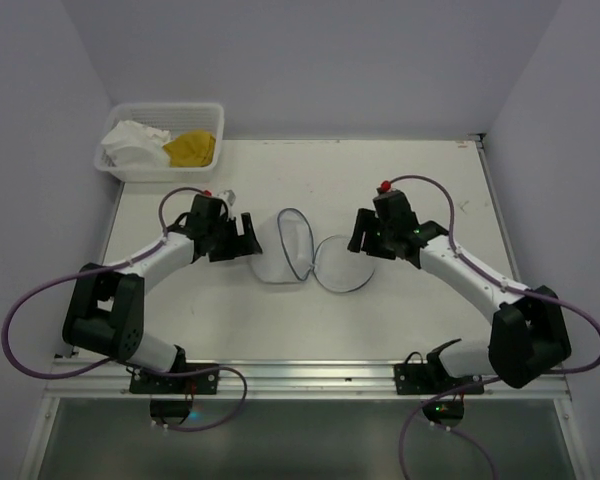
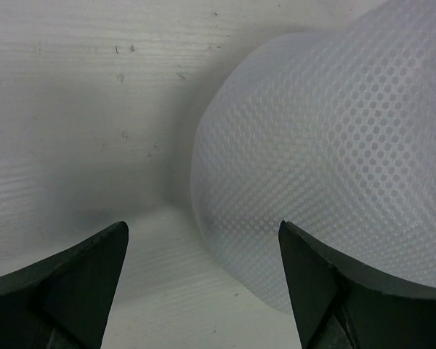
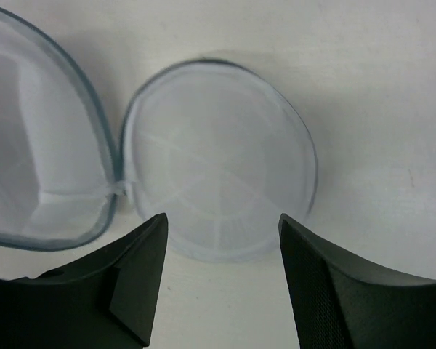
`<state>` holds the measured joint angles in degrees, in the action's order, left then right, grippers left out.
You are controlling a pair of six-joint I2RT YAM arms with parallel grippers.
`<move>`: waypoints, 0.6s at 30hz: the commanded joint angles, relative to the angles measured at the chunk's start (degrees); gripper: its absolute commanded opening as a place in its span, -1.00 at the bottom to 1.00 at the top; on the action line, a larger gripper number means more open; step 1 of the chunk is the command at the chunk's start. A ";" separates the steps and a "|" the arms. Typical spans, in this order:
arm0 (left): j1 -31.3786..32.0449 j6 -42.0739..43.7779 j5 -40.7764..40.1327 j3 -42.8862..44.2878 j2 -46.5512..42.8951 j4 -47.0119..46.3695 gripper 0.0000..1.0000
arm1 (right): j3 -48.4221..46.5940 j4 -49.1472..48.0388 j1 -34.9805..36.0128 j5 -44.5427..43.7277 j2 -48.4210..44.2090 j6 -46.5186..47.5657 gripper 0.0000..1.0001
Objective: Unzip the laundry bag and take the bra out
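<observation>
The laundry bag point(image 1: 310, 255) lies unzipped in the middle of the table, its two round white mesh halves spread side by side and joined at a hinge. In the right wrist view both halves face up, the left half point(image 3: 36, 145) and the right half point(image 3: 218, 160), with grey-blue rims, and both look empty. My left gripper point(image 1: 248, 238) is open just left of the bag; its wrist view shows the mesh dome point(image 2: 327, 145) close ahead between the open fingers point(image 2: 203, 280). My right gripper point(image 1: 362, 240) is open just right of the bag point(image 3: 221, 254). I see no bra in the bag.
A white latticed basket point(image 1: 212, 110) stands at the back left corner, holding a white cloth item point(image 1: 132, 145) and a yellow cloth point(image 1: 192, 148). Walls close the table at the back and both sides.
</observation>
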<state>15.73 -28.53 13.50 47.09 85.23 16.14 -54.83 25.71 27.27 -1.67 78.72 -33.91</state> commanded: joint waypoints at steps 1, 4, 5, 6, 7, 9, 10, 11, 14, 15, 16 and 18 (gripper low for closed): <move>-0.08 -2.49 1.62 -1.91 -2.44 -6.29 0.74 | 7.61 -0.48 -2.56 -1.68 -3.56 -10.29 0.30; -0.08 -2.32 0.83 -3.58 -1.83 -8.05 0.68 | 13.33 -5.47 -3.71 1.31 -5.50 -14.51 0.29; -0.08 -2.32 0.74 -3.93 -0.95 -8.32 0.67 | 15.00 -6.63 -3.80 1.32 -5.68 -16.43 0.29; 0.01 -2.23 0.65 -4.11 -0.42 -8.32 0.65 | 15.54 -7.43 -3.80 1.32 -5.33 -17.32 0.29; 0.01 -2.23 0.65 -4.37 -0.07 -8.49 0.59 | 16.24 -9.09 -3.89 1.32 -4.98 -17.94 0.28; 0.01 -2.32 0.83 -5.51 0.90 -9.72 0.49 | 17.91 -10.85 -4.06 1.41 -3.84 -19.78 0.27; 0.01 -2.32 1.00 -5.61 1.16 -9.90 0.44 | 18.61 -12.60 -4.32 1.41 -3.49 -20.23 0.26; 0.01 -2.23 1.44 -5.78 1.77 -9.99 0.42 | 19.84 -13.40 -4.41 1.41 -3.22 -21.27 0.25; 0.18 -2.58 1.53 -5.96 2.57 -10.25 0.19 | 22.73 -17.35 -4.50 3.15 -2.52 -22.86 0.18; 0.27 -2.75 1.53 -5.96 2.48 -10.43 0.12 | 23.44 -19.80 -4.50 3.60 -2.43 -23.13 0.16; 0.36 -2.84 1.53 -6.04 2.66 -10.86 -0.02 | 24.06 -20.96 -4.50 4.13 -1.91 -23.39 0.07; 0.53 -3.28 1.71 -6.05 2.83 -11.22 -0.14 | 25.03 -22.72 -4.59 5.62 -1.03 -24.18 -0.03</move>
<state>15.86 -31.07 14.17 41.34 87.55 8.01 -31.46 9.50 22.81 1.58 76.05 -54.94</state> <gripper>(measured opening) 0.458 0.501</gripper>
